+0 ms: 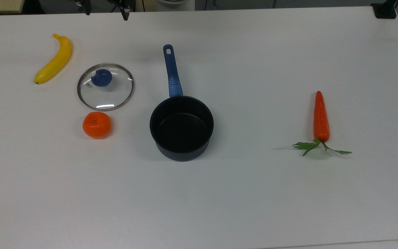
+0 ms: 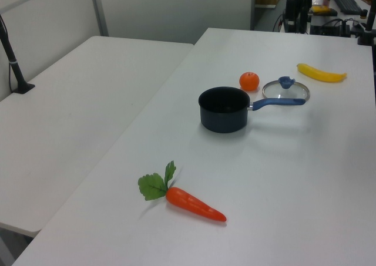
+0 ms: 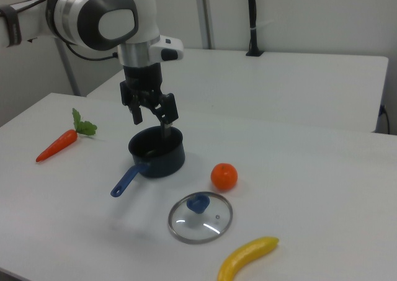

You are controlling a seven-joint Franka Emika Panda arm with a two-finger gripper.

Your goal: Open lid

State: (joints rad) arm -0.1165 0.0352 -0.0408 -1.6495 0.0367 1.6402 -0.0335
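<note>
The clear glass lid with its metal rim and blue knob lies flat on the white table, apart from the dark saucepan. The pan stands uncovered and empty, its blue handle pointing to the top view's upper edge. My gripper is at the top view's upper edge, beyond the lid. In the right view the gripper hangs open and empty, well above the table, with the saucepan behind it and the lid nearer the camera.
A banana lies to the top view's left of the lid, and an orange sits just below the lid. A carrot lies far to the top view's right. A second white table adjoins on the left view's left.
</note>
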